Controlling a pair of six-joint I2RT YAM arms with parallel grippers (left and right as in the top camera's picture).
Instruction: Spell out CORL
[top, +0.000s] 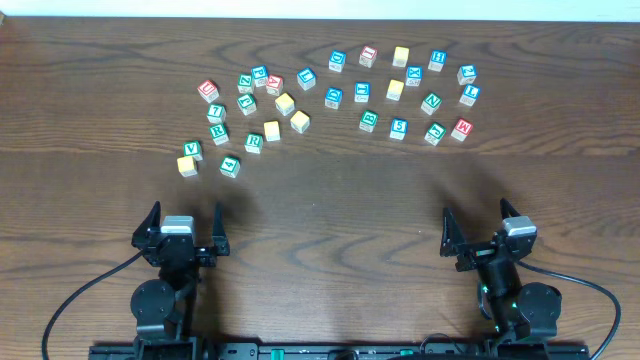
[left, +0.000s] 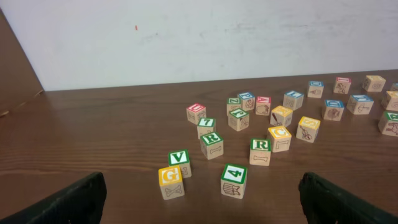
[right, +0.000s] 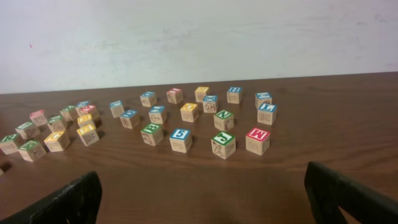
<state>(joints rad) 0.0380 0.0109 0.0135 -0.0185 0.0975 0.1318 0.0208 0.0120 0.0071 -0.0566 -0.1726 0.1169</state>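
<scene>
Across the table (top: 320, 200), loose letter blocks (top: 333, 97); left end effector (top: 186, 212) and right end effector (top: 476, 212) spread.

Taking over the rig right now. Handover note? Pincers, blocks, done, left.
Left pincer: open, empty, at the near edge of the table.
Right pincer: open, empty, also at the near edge.
Letter blocks: all scattered on the far side in two loose clusters. Left cluster has a green R block, a second R block and a yellow C block. O and L not readable here.
Done: nothing lined up.
Left: pick and line up C, O, R, L.
</scene>
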